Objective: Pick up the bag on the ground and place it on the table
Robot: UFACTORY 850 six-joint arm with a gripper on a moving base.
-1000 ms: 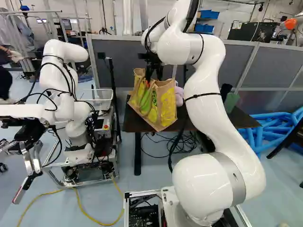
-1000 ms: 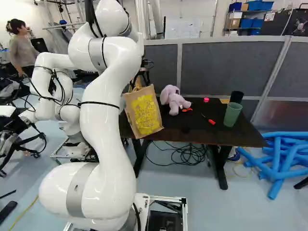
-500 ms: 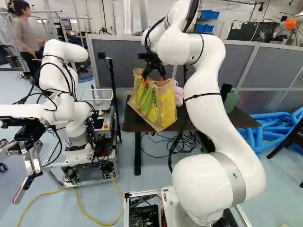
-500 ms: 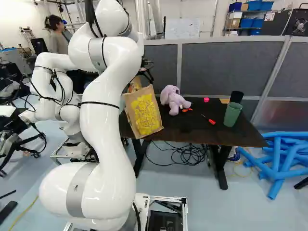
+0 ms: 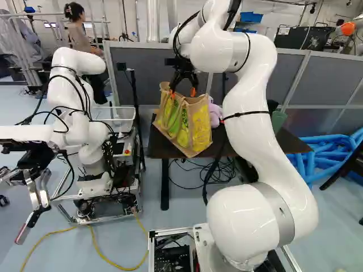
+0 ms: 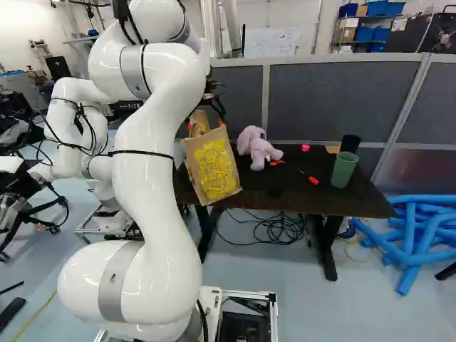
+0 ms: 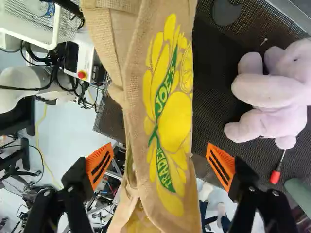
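Black fingers (image 5: 193, 91) higher, bag (image 5: 201, 129) unmoved

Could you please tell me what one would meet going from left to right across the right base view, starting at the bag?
Bag → plush toy → red-handled screwdriver → green cup → blue tubes.

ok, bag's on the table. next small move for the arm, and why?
I'd ease the gripper straight up off the bag, fingers open. They stand wide, one on each side of it, not gripping. The bag looks tilted at the table's edge, so closing or nudging sideways could drag or tip it.
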